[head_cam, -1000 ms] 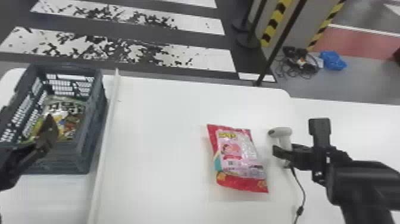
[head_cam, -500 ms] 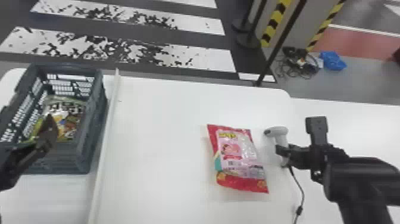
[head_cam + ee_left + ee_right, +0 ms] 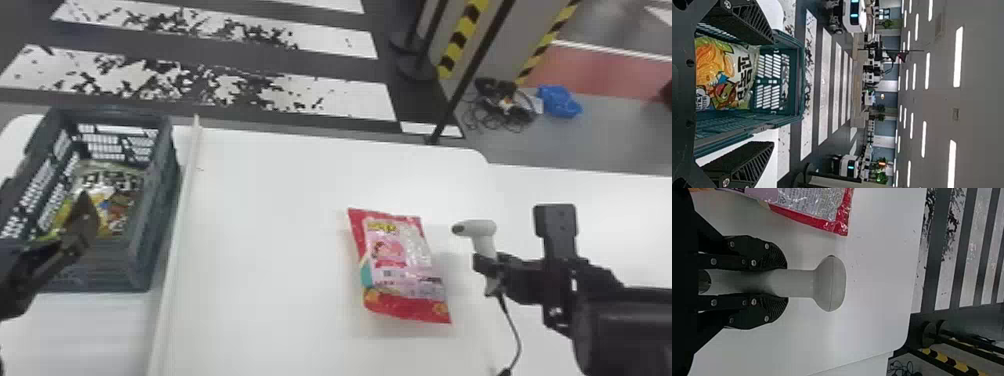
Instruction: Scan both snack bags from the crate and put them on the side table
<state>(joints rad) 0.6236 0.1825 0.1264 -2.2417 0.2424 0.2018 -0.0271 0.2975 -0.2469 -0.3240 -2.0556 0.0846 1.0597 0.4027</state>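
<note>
My left gripper (image 3: 82, 225) is over the near part of the crate (image 3: 157, 225); in the left wrist view the gripper (image 3: 772, 92) stands open, its fingers wide apart. A yellow-green snack bag (image 3: 117, 200) lies inside the crate; the left wrist view shows the bag (image 3: 727, 76) between and beyond the fingers. A red and pink snack bag (image 3: 400, 265) rests flat on the white table. To its right, my right gripper (image 3: 487, 267) holds the white scanner (image 3: 480, 228) upright. In the right wrist view, the gripper (image 3: 786, 283) is shut around the handle of the scanner (image 3: 830, 284).
A pale raised strip (image 3: 175, 240) runs between the crate and the middle table (image 3: 280, 200). Another white surface (image 3: 615, 240) adjoins at the right. The scanner's cable (image 3: 517, 330) hangs down from its handle. Posts and striped barriers stand beyond the table.
My right gripper has shifted slightly right and nearer with the scanner after a small move left. The left gripper and both bags have stayed where they were.
</note>
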